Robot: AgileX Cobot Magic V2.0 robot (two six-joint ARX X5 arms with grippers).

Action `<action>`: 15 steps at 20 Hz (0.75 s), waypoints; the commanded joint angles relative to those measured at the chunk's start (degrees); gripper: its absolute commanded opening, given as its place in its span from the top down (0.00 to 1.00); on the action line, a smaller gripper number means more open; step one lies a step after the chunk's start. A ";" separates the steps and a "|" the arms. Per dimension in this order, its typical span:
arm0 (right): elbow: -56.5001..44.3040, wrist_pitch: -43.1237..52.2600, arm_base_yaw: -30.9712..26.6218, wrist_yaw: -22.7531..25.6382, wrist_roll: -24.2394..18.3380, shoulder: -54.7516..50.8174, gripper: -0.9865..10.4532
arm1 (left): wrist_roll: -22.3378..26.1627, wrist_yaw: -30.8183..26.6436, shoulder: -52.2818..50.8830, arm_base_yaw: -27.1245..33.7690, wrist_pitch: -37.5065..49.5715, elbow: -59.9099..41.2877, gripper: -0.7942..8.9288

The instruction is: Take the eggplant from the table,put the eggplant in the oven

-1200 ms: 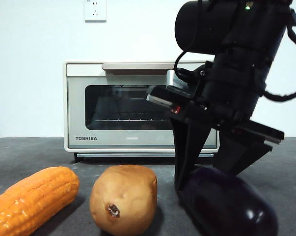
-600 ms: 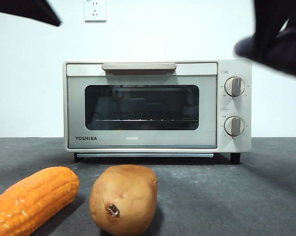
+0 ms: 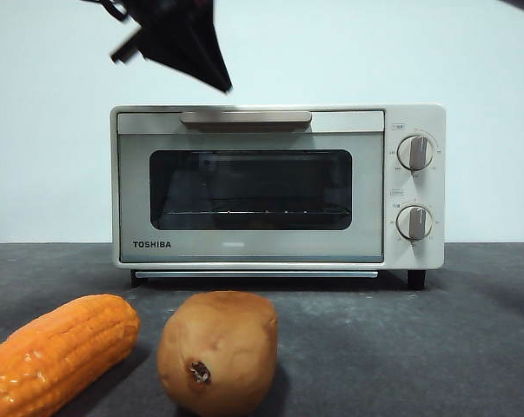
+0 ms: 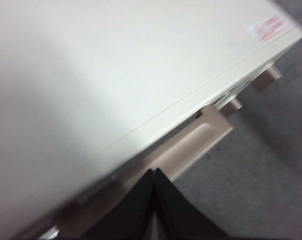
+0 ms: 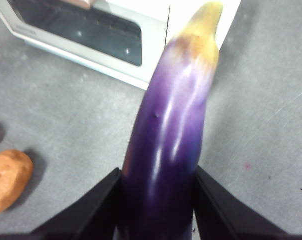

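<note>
- Surface (image 3: 470,347): matte, speckled dark grey.
- Oven (image 3: 244,252): boxy cream shell, dark glass window, door closed.
- Eggplant (image 5: 166,150): your right tool (image 5: 158,210) clamps this glossy purple taper, lifted above the surface.
- Left tool (image 4: 155,200): black jaws pressed together, empty, at the beige bar handle (image 4: 191,150).

We've got the glossy purple eggplant (image 5: 166,150) lifted above the grey bench (image 5: 65,100); cream Toshiba oven (image 3: 270,187) door is shut.
</note>
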 commanded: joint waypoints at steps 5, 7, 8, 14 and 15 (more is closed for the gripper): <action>0.76 0.50 0.57 0.31 -0.42 -2.12 0.84 | 6.27 -5.42 5.03 -2.40 -1.07 2.64 0.91; 0.76 0.63 0.57 0.26 -0.42 -2.12 0.84 | 6.47 -5.35 5.03 -2.73 -3.98 2.64 0.91; 0.76 0.66 0.57 0.26 -0.42 -2.08 0.84 | 6.47 -5.33 5.01 -3.15 -5.64 2.64 0.91; 0.76 3.74 0.57 -3.15 -0.72 -0.79 0.84 | 6.45 -4.28 4.33 -7.50 -19.69 2.80 0.91; 0.76 4.57 0.57 -3.91 -0.92 -0.39 0.84 | 6.45 -4.26 4.09 -8.46 -21.59 2.80 0.91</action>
